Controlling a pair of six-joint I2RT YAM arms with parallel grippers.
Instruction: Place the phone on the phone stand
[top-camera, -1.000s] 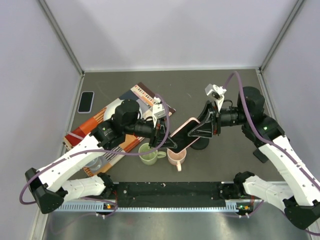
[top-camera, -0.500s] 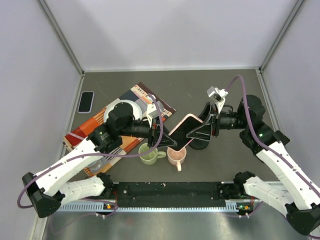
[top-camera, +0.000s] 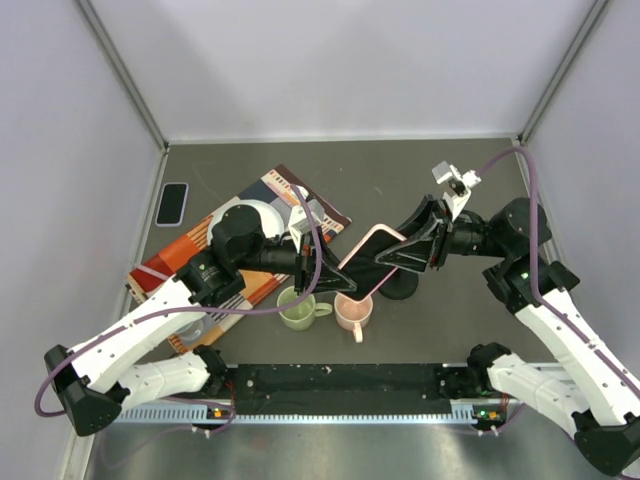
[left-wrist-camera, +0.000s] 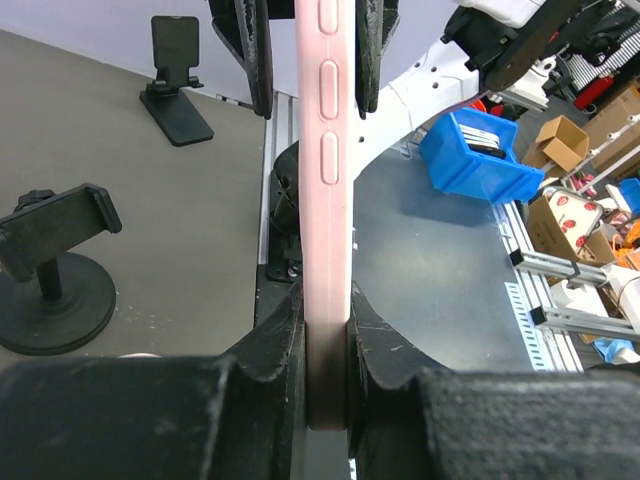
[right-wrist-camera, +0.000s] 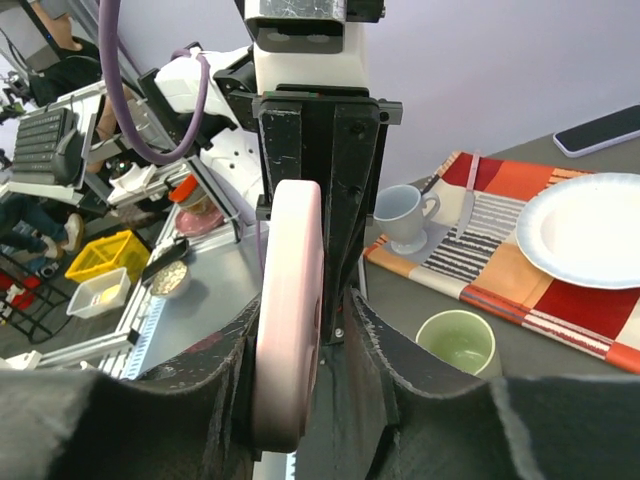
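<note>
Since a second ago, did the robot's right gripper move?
Yes. The right gripper rose a little, away from the pink mug, with the phone still between its open fingers.

Phone stand (top-camera: 404, 292) mostly bhd phone (top-camera: 368, 262)

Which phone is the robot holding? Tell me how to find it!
Look at the middle of the dark table, just beyond the green mug and the pink mug. There the left gripper pinches one pink phone, off the table, with the right gripper's fingers open around it. The other phone is dark and lies flat by the left wall.
</note>
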